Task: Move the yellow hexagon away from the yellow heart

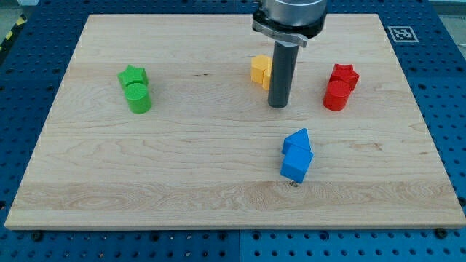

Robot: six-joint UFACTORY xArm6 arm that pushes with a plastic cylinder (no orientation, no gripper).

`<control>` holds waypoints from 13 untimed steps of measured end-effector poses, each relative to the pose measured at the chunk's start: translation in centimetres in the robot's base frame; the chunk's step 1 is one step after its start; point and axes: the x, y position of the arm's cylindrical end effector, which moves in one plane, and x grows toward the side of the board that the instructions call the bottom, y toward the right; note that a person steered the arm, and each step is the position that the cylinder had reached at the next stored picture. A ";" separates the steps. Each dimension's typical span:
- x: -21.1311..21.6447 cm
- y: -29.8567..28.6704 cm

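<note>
Two yellow blocks sit close together in the upper middle of the board. The yellow hexagon (258,67) shows on the left. The second yellow block (266,78), the heart as far as I can tell, touches it and is partly hidden behind my rod. My tip (277,106) rests on the board just below and to the right of the yellow pair, close to them. I cannot tell whether the rod touches them.
A green star (132,75) and green cylinder (138,99) sit at the left. A red star (344,74) and red round block (335,95) sit right of my tip. Two blue blocks (296,140) (295,165) touch below the tip. The wooden board's bottom edge (233,225) borders a blue pegboard table.
</note>
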 end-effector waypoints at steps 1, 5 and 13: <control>0.0 1.8; -5.2 -2.0; -9.3 -4.2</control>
